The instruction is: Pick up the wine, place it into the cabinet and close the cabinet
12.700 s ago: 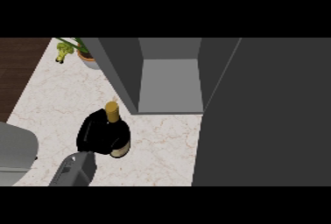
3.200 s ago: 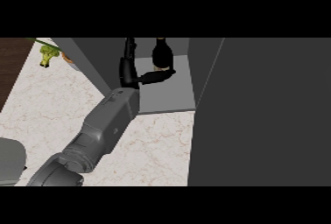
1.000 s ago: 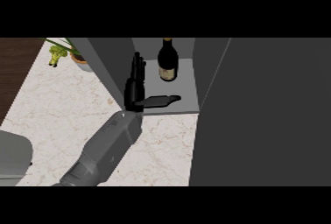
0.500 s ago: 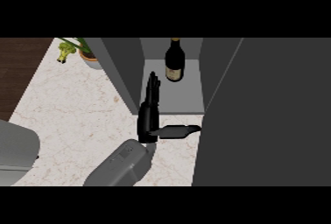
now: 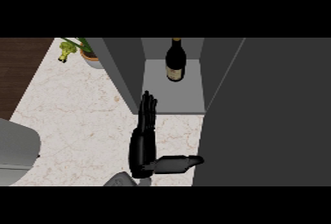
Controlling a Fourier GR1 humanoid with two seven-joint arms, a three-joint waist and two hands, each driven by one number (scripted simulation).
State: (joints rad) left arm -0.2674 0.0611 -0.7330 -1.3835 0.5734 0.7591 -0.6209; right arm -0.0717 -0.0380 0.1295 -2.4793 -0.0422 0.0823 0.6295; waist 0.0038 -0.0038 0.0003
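One wine bottle, label unreadable

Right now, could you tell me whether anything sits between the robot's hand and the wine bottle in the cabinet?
Nothing visible does. The wine bottle stands upright at the back of the cabinet shelf, and the left hand, fingers straight, is in front of the shelf's edge. Only bare shelf lies between them. The cabinet door stands open at the right.
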